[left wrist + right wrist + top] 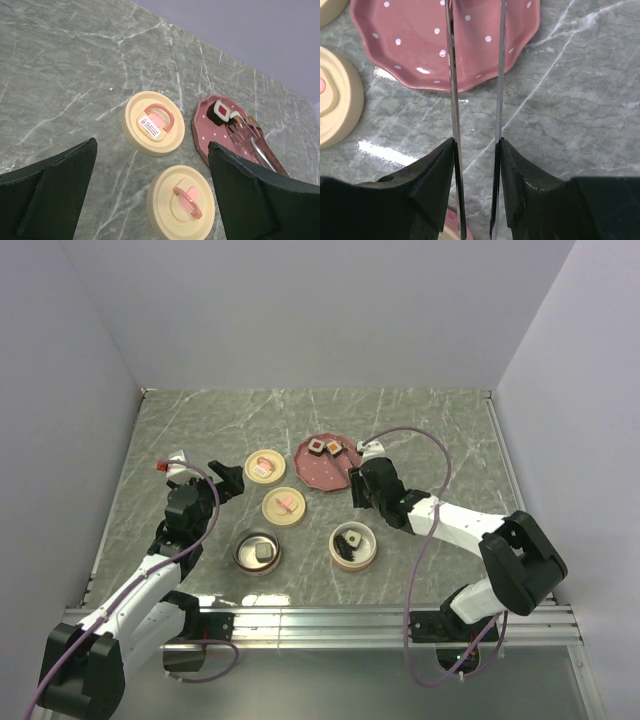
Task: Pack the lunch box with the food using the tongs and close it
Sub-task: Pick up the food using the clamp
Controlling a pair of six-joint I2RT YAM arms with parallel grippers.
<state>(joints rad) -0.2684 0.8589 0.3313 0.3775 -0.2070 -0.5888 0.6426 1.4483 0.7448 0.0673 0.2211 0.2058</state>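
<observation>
Lid sticker (149,126), print unreadable, tongs (452,75) in right end effector (476,145)

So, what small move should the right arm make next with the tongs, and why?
Probably ease the tongs forward over the pink plate until their tips straddle one of the sushi pieces, then squeeze. The right gripper holds them with the arms apart, pointing at the plate, and pieces there are not yet packed.

tongs (500,75): tips cut off by the top edge, my right wrist view | pink plate (202,132): near side hidden behind my left jaws
</observation>
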